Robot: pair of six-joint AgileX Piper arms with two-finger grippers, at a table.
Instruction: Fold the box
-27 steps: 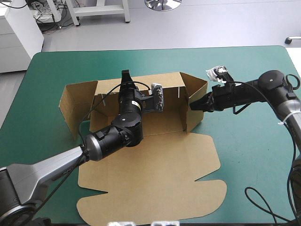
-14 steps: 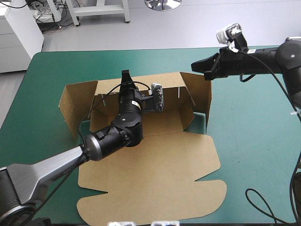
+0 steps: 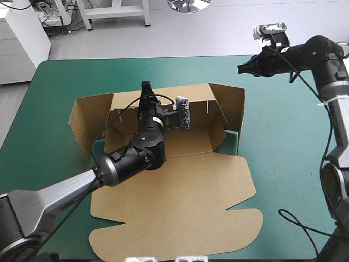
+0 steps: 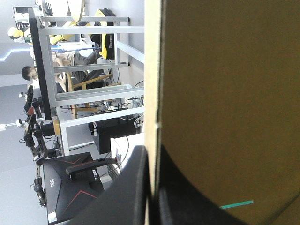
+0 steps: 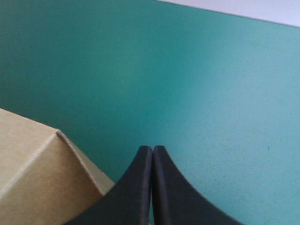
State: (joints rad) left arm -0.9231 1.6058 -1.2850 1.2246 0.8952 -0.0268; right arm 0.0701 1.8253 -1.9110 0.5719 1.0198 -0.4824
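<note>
Left wrist view: box edge between left end effector's fingers

Up in the high view, the table takes nearly the whole frame. Its far edge runs straight across near the top and rounds off at the upper left and upper right corners. The left edge slants down toward the lower left. Over to the right wrist view: the teal-green cover fills almost everything, smooth and flat, its edge cutting across the upper right corner. In the left wrist view, just a thin teal-green sliver, lower right.
</note>
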